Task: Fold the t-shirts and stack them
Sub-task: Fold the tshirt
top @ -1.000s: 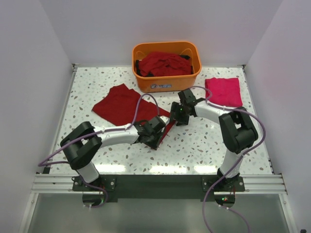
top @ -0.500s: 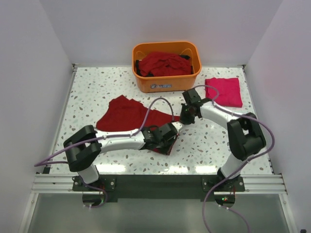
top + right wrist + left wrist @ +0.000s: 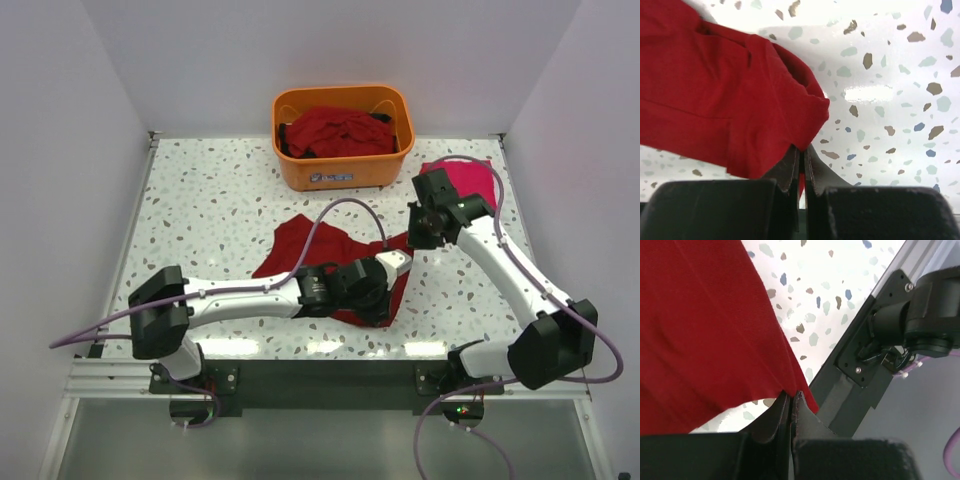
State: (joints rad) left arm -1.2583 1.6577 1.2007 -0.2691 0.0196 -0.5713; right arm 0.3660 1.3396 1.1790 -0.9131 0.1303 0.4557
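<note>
While both arms reach out over the speckled desk (image 3: pixel 200 200), a dark red t-shirt (image 3: pixel 300 250) lies drawn out between them near the middle of the surface, its left part flat on the desk and its right part gathered under the two wrists. The left pincer (image 3: pixel 388 303) is clenched on the near right portion of this shirt. In the left wrist view its fingers (image 3: pixel 770 422) press together with the cloth's edge nipped between their tips, and the fabric runs up and to the left from there as a smooth sheet. The right pincer (image 3: pixel 415 238) grasps the far right corner of the same shirt. In the right wrist view its fingers (image 3: pixel 785 172) are closed on a bunched, folded-over piece of hem, with bare desk showing to the right of it. A brighter pinkish-red t-shirt (image 3: pixel 472 185) lies folded flat at the far right of the desk, partly covered by the right arm's wrist and cable. At the far edge, in the middle, stands an orange tub (image 3: pixel 340 95) holding a crumpled heap of more dark red t-shirts (image 3: pixel 335 130). The tub is well apart from the shirt held by the arms. The left arm stretches low across the near side of the desk, and the right arm angles in from the near right corner.
</note>
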